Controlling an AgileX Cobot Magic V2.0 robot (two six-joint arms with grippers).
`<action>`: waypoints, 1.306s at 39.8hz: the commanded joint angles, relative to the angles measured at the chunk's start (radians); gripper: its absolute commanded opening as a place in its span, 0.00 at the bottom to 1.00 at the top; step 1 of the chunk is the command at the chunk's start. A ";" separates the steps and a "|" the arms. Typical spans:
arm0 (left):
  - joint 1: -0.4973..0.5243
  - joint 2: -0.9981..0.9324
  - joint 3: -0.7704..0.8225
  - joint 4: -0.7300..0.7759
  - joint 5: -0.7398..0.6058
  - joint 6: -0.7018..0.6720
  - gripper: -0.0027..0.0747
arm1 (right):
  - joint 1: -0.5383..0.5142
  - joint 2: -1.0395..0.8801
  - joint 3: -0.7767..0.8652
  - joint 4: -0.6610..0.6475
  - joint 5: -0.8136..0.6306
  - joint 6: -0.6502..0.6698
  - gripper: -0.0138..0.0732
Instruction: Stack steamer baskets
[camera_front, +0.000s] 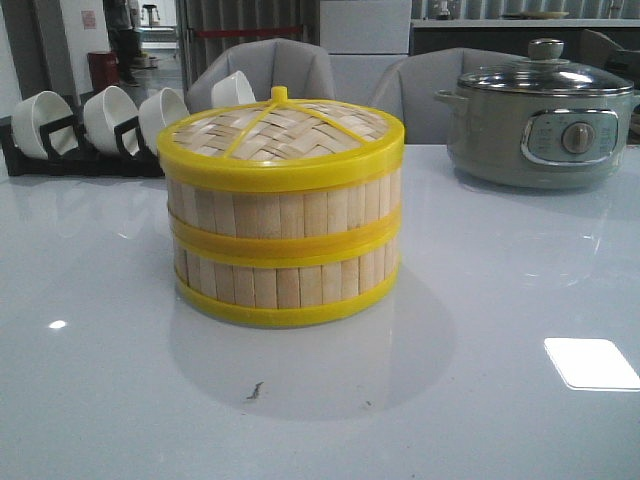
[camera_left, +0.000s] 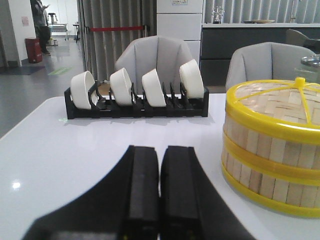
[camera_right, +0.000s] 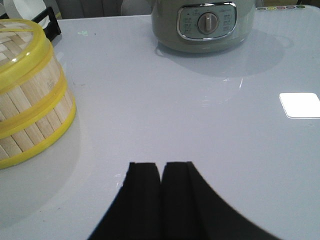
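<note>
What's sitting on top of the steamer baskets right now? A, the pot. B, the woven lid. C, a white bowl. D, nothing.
B: the woven lid with its yellow knob caps the two stacked baskets; the bowls and pot stand apart behind.

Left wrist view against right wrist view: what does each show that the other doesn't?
Only the left wrist view shows the whole black rack with four white bowls, the grey chairs and the left end effector, shut and empty. Only the right wrist view shows the grey electric pot's dial and the right end effector, also shut and empty. Both show the stacked steamer baskets with the lid on, and the white table.
</note>
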 joint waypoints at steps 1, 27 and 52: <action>0.002 -0.006 0.000 -0.001 -0.074 -0.006 0.14 | -0.006 0.005 -0.028 0.013 -0.075 -0.002 0.22; 0.002 -0.058 0.000 -0.001 -0.021 -0.006 0.14 | -0.006 0.005 -0.028 0.013 -0.060 -0.002 0.22; 0.002 -0.058 0.000 -0.169 -0.027 0.191 0.14 | -0.006 0.005 -0.028 0.013 -0.060 -0.002 0.22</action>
